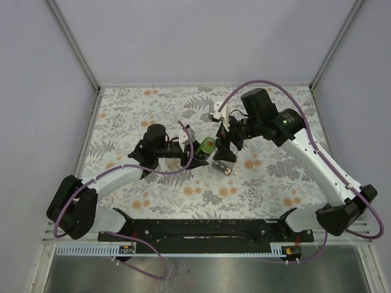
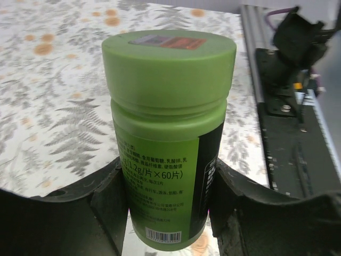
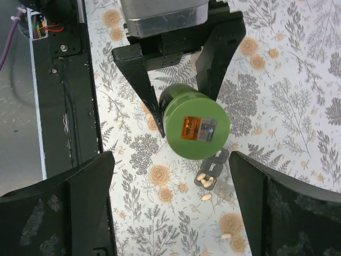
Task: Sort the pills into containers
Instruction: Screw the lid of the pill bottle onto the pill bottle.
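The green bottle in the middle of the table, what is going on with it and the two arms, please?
The left arm holds the green bottle upright between its jaws, gripping the lower body; the lid is on. The right arm hangs over the bottle with its jaws wide open and touches nothing. Beside the bottle, on the flowered table, sits a small pill box with a few pills in it, and some loose pills lie next to it.
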`<state>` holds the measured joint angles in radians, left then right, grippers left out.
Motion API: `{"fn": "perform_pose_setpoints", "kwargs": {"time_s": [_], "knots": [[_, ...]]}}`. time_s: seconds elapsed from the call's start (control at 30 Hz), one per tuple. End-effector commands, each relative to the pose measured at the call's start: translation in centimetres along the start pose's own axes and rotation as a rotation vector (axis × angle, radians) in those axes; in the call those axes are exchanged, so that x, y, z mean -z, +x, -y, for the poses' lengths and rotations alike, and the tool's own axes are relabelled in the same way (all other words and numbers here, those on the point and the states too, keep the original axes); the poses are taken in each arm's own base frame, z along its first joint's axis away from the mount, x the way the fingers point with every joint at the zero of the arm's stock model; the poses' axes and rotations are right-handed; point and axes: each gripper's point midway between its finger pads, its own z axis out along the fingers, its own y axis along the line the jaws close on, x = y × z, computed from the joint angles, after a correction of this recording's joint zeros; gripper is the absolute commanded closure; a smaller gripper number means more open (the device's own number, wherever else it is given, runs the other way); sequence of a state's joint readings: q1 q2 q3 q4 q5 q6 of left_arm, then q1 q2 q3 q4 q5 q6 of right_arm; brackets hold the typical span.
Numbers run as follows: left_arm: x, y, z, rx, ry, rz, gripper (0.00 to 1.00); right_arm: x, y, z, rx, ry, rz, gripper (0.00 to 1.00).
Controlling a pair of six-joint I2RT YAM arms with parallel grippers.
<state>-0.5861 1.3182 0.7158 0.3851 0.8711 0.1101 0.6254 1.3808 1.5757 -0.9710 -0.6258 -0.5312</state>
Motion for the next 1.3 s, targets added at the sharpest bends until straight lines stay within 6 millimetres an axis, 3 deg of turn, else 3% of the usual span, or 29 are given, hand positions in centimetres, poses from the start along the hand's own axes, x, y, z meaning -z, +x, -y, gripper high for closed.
{"fn": "perform_pose_setpoints", "kwargs": {"time_s": [0.0, 0.23, 0.37, 0.53, 0.87, 1.27], "knots": [[0.1, -3.1, 2.9, -0.002, 0.204, 0.071, 1.0, -0.8, 0.3, -0.8, 0.112, -0.097, 0.02, 0.01], [1.7, -6.8, 5.3, 0.058, 0.339, 0.226, 1.0, -0.8, -1.6, -1.7, 0.182, -0.122, 0.165, 0.01], [2.4, -7.8, 6.4, 0.06, 0.402, 0.271, 1.0, -0.6, -2.8, -2.4, 0.189, -0.156, 0.219, 0.01], [2.5, -7.8, 6.6, 0.063, 0.409, 0.285, 1.0, -0.2, -4.0, -2.9, 0.193, -0.175, 0.268, 0.01], [2.4, -7.4, 5.6, 0.039, 0.32, 0.273, 1.0, 1.4, -7.2, -1.8, 0.09, -0.236, 0.409, 0.02], [2.3, -7.4, 5.6, 0.029, 0.301, 0.276, 1.0, 0.5, -8.0, -2.9, 0.032, -0.408, 0.485, 0.04]]}}
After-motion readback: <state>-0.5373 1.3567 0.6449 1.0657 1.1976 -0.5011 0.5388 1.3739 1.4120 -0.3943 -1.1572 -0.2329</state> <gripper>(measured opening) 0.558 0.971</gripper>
